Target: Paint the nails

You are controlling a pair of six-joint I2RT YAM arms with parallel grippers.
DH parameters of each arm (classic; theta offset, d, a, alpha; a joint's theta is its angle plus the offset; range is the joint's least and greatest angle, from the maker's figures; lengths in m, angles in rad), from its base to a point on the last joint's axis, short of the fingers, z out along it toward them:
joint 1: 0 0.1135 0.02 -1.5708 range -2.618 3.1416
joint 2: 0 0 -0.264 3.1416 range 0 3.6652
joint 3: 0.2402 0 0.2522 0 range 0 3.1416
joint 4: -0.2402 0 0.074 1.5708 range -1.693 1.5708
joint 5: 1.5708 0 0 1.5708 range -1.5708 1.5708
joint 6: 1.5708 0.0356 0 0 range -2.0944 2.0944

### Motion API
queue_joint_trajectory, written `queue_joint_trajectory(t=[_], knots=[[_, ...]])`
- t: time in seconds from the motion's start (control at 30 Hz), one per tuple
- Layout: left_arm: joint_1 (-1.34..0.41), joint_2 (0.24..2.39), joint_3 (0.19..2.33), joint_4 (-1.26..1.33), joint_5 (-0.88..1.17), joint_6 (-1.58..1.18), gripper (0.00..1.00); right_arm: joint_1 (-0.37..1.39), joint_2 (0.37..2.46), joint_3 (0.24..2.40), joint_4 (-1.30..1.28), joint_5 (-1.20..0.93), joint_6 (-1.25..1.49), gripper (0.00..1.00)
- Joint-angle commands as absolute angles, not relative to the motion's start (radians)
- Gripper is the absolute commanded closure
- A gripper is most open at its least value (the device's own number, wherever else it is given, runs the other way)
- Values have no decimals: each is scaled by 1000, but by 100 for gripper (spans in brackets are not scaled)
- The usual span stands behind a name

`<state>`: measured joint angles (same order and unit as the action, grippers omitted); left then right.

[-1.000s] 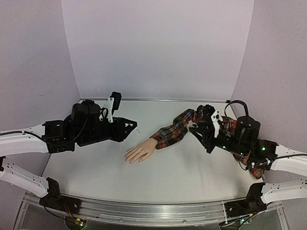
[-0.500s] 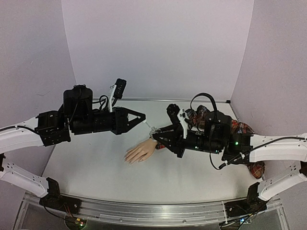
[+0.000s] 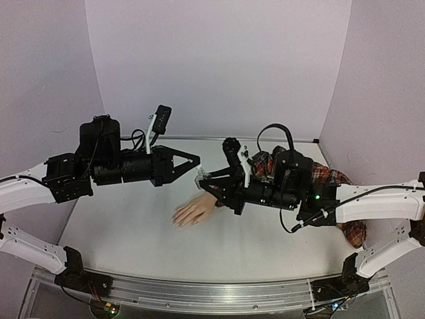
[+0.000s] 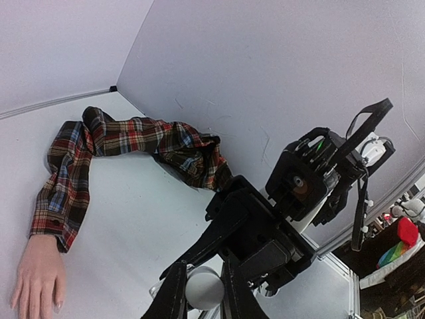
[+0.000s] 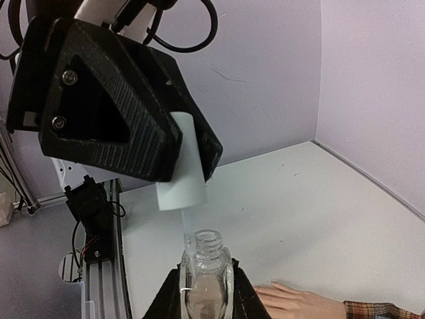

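Right wrist view shows the right gripper clamped on a small clear glass bottle and the left gripper pinching its white cylindrical cap, whose brush stem should lift straight clear before descending to the nails on the pale mannequin hand lying below.

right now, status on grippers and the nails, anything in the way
Right gripper shut on clear bottle. Left gripper shut on white cap, brush stem at the bottle's neck. Mannequin hand flat on table, nails uncovered. Nothing in the way.
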<state>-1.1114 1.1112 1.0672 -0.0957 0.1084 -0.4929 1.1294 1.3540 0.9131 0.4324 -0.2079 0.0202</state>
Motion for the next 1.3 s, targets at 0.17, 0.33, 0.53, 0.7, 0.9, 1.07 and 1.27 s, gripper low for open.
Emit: queue_joint_trajectory(t=[0.17,0.33,0.53,0.7,0.9,1.07,1.27], knots=[[-1106,973,1055,-84,-105,-486,100,1138,1305,897,498,-179,8,100],[-1106,1007,1070,-91,-80,-492,100,1137,1311,929,499,-197,8,100],[-1106,1030,1066,-77,-67,-497,100,1137,1332,973,498,-215,-34,100],[-1106,1034,1062,-76,-59,-498,100,1138,1340,987,495,-208,-40,100],[-1106,1037,1062,-62,-49,-502,100,1137,1365,1003,491,-202,-42,100],[-1106,1033,1067,-62,-36,-506,100,1137,1376,1007,491,-199,-47,100],[-1106,1062,1079,-64,-6,-508,100,1137,1378,1013,490,-192,-53,100]])
